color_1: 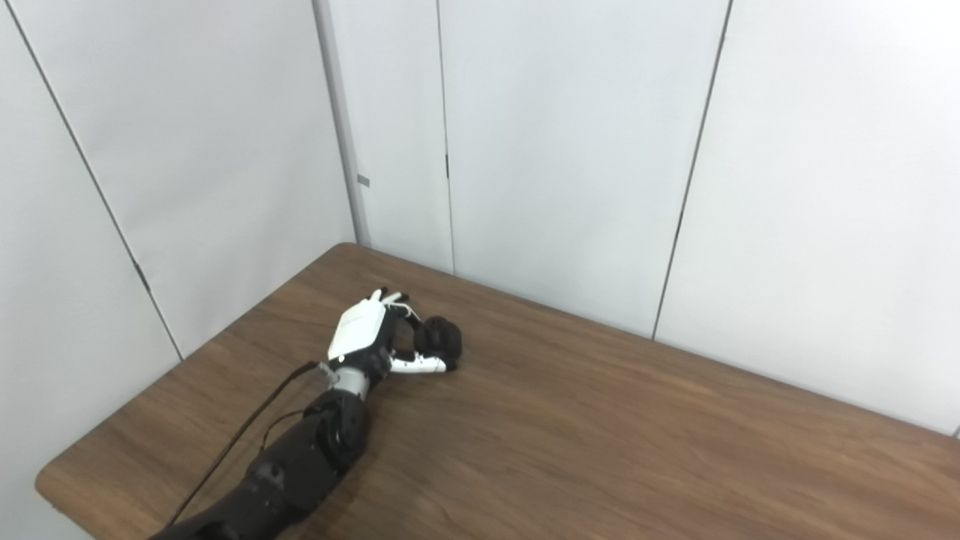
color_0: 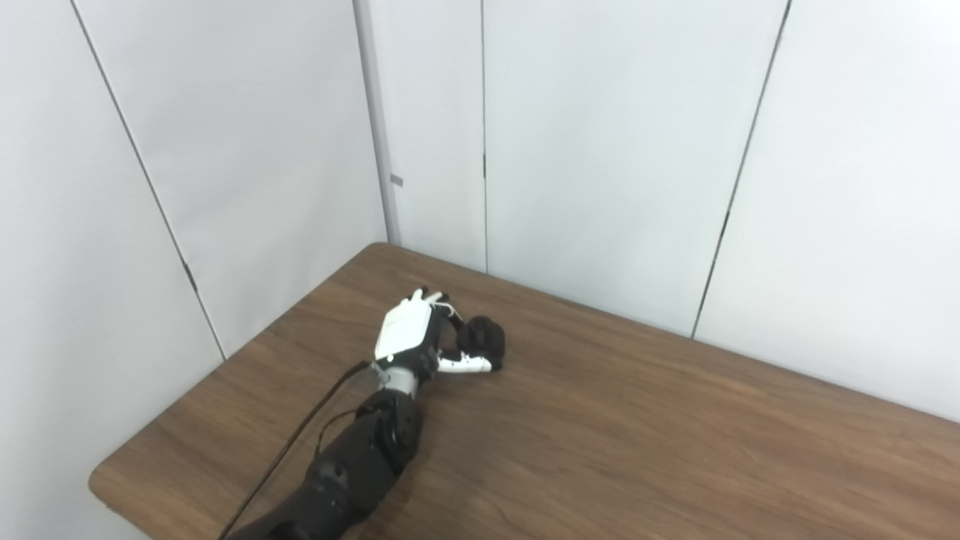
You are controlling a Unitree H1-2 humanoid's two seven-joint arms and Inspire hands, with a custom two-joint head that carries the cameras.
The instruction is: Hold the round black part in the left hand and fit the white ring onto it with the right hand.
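a wood-grain brown table (color_0: 637,435) with rounded corners sits before smooth white wall panels (color_0: 615,150). left of centre, the white-backed left hand (color_0: 420,337) curls around the round black part (color_0: 482,341), which rests on the tabletop.

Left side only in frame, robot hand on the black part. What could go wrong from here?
1. The left robot hand wraps the black part only from one side, low on the table; the hold looks partial, so the part might slip on lifting.
2. Neither the white ring nor the right robot hand is in either view, so fitting cannot be checked yet.
3. The cable along the forearm could snag.
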